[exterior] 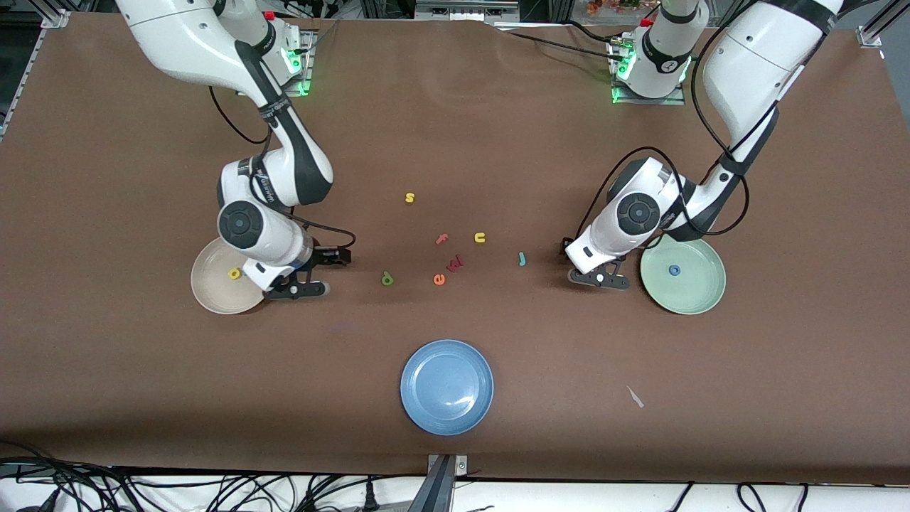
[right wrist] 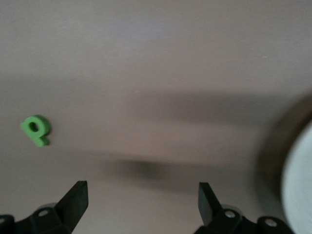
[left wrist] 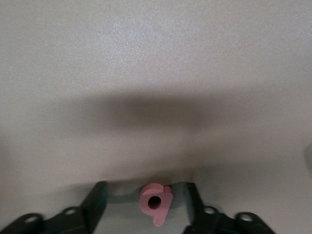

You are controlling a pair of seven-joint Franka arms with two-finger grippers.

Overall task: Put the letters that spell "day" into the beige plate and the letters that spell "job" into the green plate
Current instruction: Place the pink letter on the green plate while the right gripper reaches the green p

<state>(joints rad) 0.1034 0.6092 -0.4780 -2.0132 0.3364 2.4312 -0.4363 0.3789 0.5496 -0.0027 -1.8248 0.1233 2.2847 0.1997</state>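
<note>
A salmon-red b point(left wrist: 156, 204) lies on the table between the fingers of my left gripper point(left wrist: 145, 197), which is open with a gap on each side of the letter. In the front view this gripper point(exterior: 579, 263) is down beside the green plate point(exterior: 700, 299), which holds a blue o point(exterior: 673, 270); the b is hidden there. My right gripper point(exterior: 328, 274) is open and empty beside the beige plate point(exterior: 213, 295), which holds a yellow letter point(exterior: 234, 273). The green d point(exterior: 387, 279) point(right wrist: 35, 129) and the light-blue j point(exterior: 522, 259) lie on the table.
A yellow s point(exterior: 409, 198), a pink f point(exterior: 441, 239), a yellow u point(exterior: 480, 237), a red w point(exterior: 456, 263) and an orange e point(exterior: 439, 279) lie mid-table. A blue plate point(exterior: 446, 386) sits nearer the front camera. A white scrap point(exterior: 635, 397) lies toward the left arm's end.
</note>
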